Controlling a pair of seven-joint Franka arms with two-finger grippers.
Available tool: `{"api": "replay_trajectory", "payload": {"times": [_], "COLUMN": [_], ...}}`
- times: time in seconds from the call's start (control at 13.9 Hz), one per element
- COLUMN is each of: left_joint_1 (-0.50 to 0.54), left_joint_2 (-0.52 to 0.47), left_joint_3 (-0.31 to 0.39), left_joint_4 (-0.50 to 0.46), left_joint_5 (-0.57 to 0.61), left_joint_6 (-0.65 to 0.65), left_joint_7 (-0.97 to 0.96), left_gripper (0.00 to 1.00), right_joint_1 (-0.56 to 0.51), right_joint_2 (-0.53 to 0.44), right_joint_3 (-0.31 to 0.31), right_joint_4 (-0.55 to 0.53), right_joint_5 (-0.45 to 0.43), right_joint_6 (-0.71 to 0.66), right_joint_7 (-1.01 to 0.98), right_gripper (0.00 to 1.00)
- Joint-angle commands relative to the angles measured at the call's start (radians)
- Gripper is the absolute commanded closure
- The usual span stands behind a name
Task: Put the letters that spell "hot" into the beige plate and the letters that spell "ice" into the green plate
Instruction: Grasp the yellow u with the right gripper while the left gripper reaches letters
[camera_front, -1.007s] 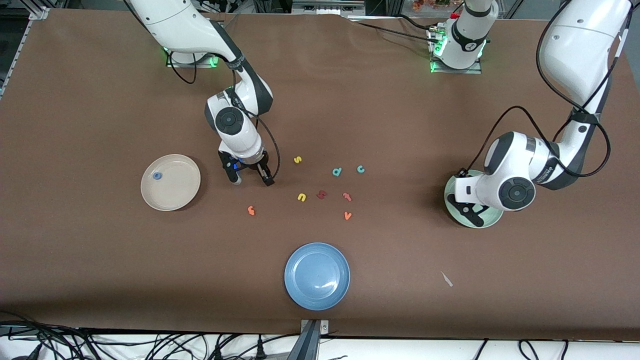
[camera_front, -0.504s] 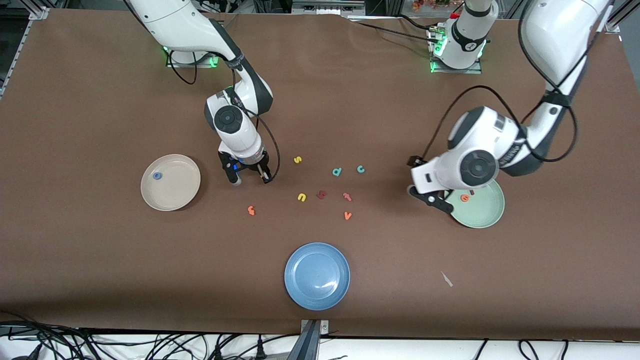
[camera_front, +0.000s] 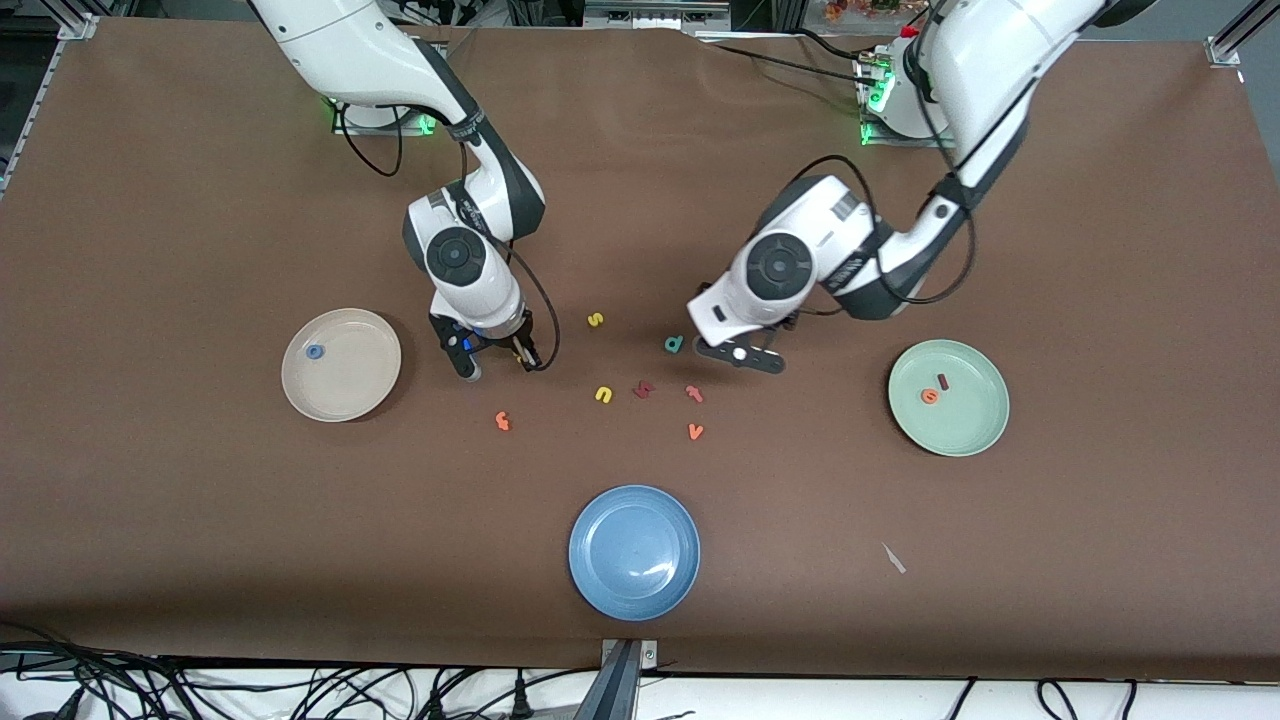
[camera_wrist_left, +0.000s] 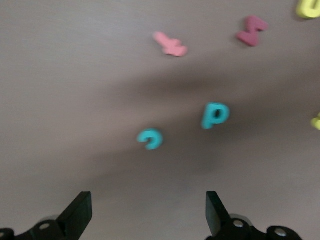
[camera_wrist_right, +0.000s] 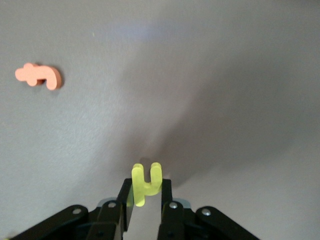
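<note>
My right gripper (camera_front: 497, 362) (camera_wrist_right: 145, 187) is shut on the yellow h (camera_wrist_right: 145, 183), low over the table between the beige plate (camera_front: 350, 388) and the loose letters. The blue o (camera_front: 314, 352) lies in the beige plate. The orange t (camera_front: 502, 421) (camera_wrist_right: 39, 76) lies on the table nearer to the front camera than that gripper. My left gripper (camera_front: 740, 355) (camera_wrist_left: 148, 207) hangs open over the teal c (camera_wrist_left: 150, 139), which the hand hides in the front view. The orange e (camera_front: 930, 396) and dark red i (camera_front: 942, 380) lie in the green plate (camera_front: 960, 428).
Other letters lie in the middle: a teal d (camera_front: 674, 344) (camera_wrist_left: 215, 115) beside the c, a yellow s (camera_front: 595, 320), a yellow u (camera_front: 603, 394), a dark red angular letter (camera_front: 643, 388), a pinkish t (camera_front: 693, 392), an orange v (camera_front: 695, 431). A blue plate (camera_front: 634, 551) sits near the front edge.
My left arm swung from over the green plate to over the teal c, leaving the e and i showing in the plate. My right gripper closed on the yellow h.
</note>
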Motion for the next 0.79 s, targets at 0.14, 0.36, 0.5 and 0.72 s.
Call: {"api": "replay_trajectory", "payload": {"times": [0.14, 0.36, 0.5, 0.72], "left_joint_1": [-0.036, -0.033, -0.026, -0.021], "left_joint_2": [0.018, 0.053, 0.054, 0.070], "left_joint_3": [0.009, 0.010, 0.010, 0.010], "left_joint_4": [-0.058, -0.069, -0.086, -0.091], "left_joint_5": [0.141, 0.155, 0.237, 0.303], "left_joint_6": [0.084, 0.171, 0.179, 0.184], "left_joint_7": [-0.066, -0.064, -0.064, -0.064], "left_gripper": [0.02, 0.14, 0.26, 0.29], "right_joint_1": [-0.006, -0.008, -0.008, -0.008], "right_joint_2": [-0.122, -0.220, -0.273, -0.304], "right_joint_3": [-0.110, -0.203, -0.268, -0.366], "right_joint_4": [-0.009, -0.098, -0.161, -0.235], "right_joint_5": [-0.028, -0.037, -0.039, -0.037], "right_joint_6": [-0.271, -0.286, -0.280, -0.215], "right_joint_7": [-0.453, -0.718, -0.881, -1.110], "right_gripper": [1.00, 1.00, 1.00, 1.00]}}
